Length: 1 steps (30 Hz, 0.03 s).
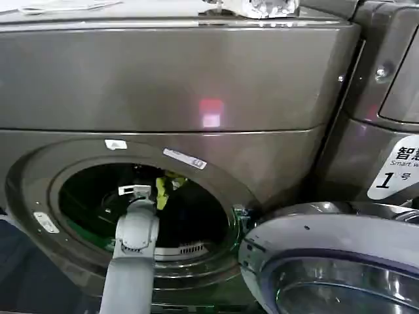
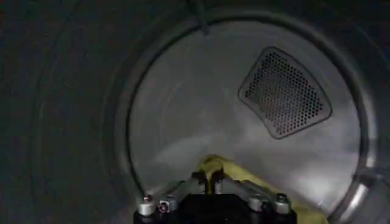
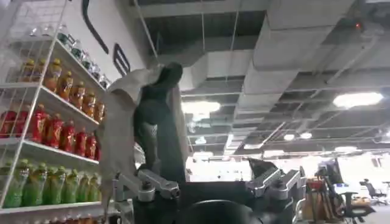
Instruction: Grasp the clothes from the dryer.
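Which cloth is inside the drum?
The yellow-green cloth, pinched by the left gripper inside the drum. The white cloth hangs on the right gripper, out in the room.

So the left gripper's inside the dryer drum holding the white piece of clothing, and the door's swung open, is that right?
Not quite. The piece in the left gripper is yellow-green clothes, not white, as the left wrist view shows. The rest holds: the gripper is inside the dryer drum, and the door is swung open.
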Motion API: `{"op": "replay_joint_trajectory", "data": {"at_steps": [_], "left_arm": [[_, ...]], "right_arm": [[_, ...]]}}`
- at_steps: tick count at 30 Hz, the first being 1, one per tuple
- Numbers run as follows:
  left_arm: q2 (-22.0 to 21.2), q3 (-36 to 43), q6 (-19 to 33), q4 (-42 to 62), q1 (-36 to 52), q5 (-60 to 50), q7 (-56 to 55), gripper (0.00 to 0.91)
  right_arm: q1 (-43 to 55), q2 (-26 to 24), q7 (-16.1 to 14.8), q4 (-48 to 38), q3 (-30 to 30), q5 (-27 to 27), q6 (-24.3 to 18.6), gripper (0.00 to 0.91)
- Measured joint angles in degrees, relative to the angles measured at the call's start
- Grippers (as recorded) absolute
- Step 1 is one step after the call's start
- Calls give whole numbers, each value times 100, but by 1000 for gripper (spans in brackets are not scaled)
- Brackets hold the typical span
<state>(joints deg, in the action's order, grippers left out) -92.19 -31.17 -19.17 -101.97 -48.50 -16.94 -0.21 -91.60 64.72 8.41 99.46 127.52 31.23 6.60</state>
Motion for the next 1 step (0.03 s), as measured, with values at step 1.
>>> {"op": "replay_joint_trajectory", "data": {"at_steps": [1], "left_arm": [[0, -1, 0, -1, -2, 12, 18, 0]], "right_arm": [[2, 0, 5, 3, 0, 2, 13, 907]]}}
